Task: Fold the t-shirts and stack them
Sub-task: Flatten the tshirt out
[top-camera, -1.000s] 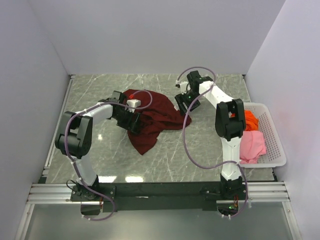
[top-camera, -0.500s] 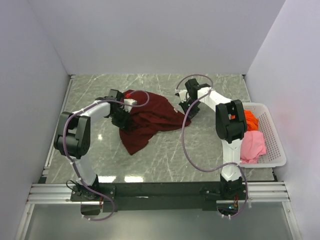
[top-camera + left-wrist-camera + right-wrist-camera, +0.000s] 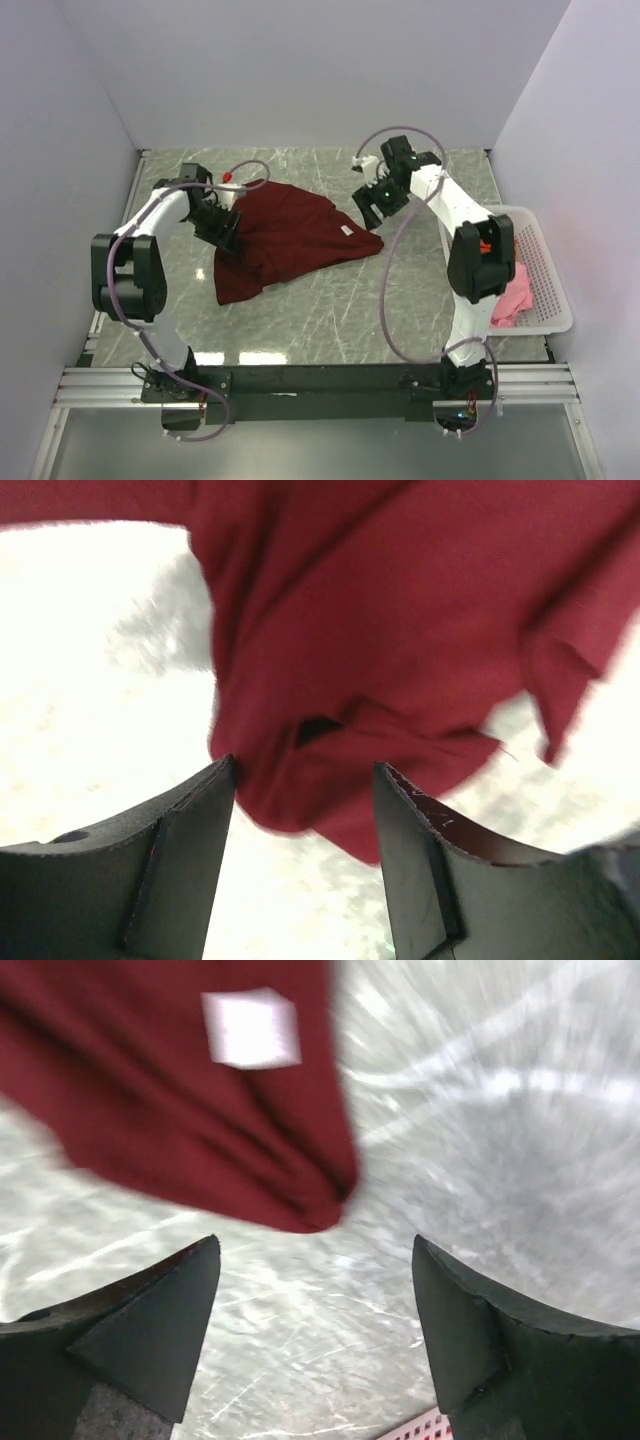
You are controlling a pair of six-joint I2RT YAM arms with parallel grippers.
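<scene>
Maroon shirt (image 3: 290, 235) lies rumpled mid-tabletop (image 3: 330, 320), partly spread. Left tool (image 3: 305, 770) stands apart over a bunched fold, clamping nothing. Right tool (image 3: 315, 1245) is wide open, empty, just short of the shirt's edge. Best next: pinch opposite corners low, pull apart evenly.

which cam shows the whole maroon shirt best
Top external: the whole shirt shows, spread on the table. Left wrist gives only a bunched edge; right wrist only a blurred corner with a white label.
</scene>
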